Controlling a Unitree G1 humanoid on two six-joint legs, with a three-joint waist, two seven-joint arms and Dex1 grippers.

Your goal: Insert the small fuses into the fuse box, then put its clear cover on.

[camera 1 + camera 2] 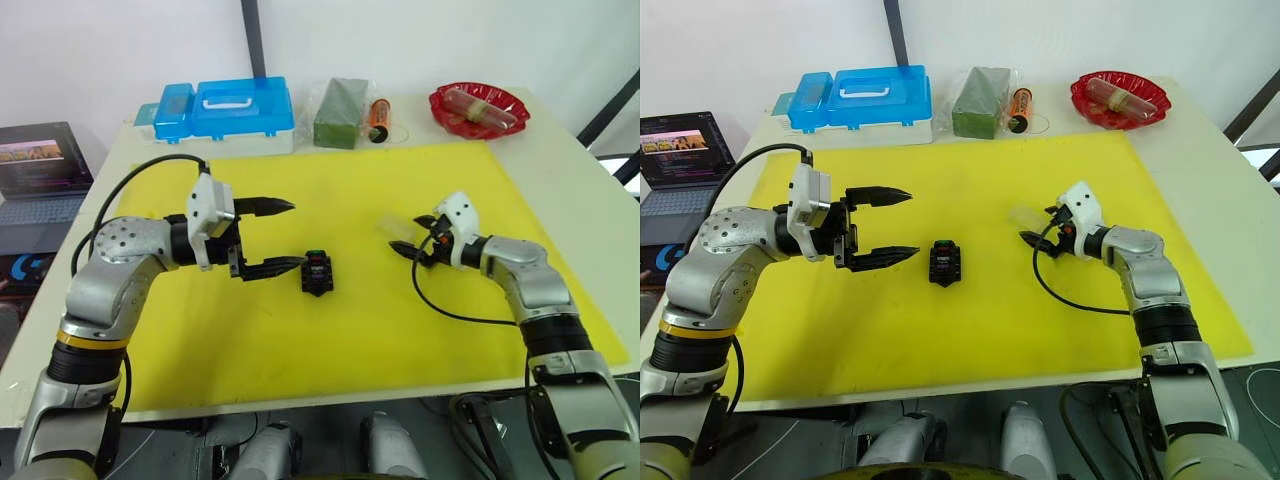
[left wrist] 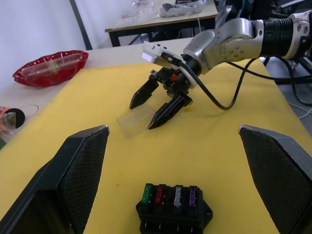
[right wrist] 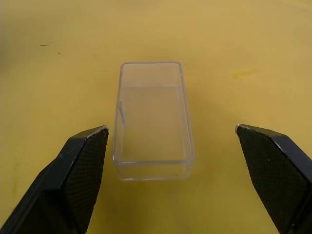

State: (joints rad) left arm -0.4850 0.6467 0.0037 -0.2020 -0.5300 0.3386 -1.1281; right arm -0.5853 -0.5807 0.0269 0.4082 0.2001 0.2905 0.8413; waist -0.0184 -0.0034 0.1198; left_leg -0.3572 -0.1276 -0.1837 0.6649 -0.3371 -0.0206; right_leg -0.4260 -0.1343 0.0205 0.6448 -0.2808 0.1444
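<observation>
The small black rectangular plastic fuse box [image 1: 317, 272] sits near the middle of the yellow mat [image 1: 350, 330] that covers the surface. In the left wrist view its top row holds 4 small plastic fuses [image 2: 169, 194]: green, red, pale whitish and purple, side by side and upright in their slots. They look seated, so the inserting part of the task appears done, as far as these views allow.

What is left is the cover. The small clear rectangular plastic cover [image 3: 152, 119] lies flat on the mat, open side up, well apart from the fuse box on the robot's right. The right gripper [image 1: 418, 236] hangs just over it with its fingers spread wide on either side of the cover, holding nothing; the right wrist view shows both fingers clear of its walls.

The left gripper [image 1: 272, 236] is well above the mat, to the left of the fuse box, fingers wide open and empty, pointed at the box but apart from it.

By my reading, the cover must now be picked up, turned open side down, carried over and pressed onto the fuse box.

At the far edge of the surface stand a large blue plastic case with a white handle [image 1: 228, 108] and a red dish [image 1: 478, 108].
</observation>
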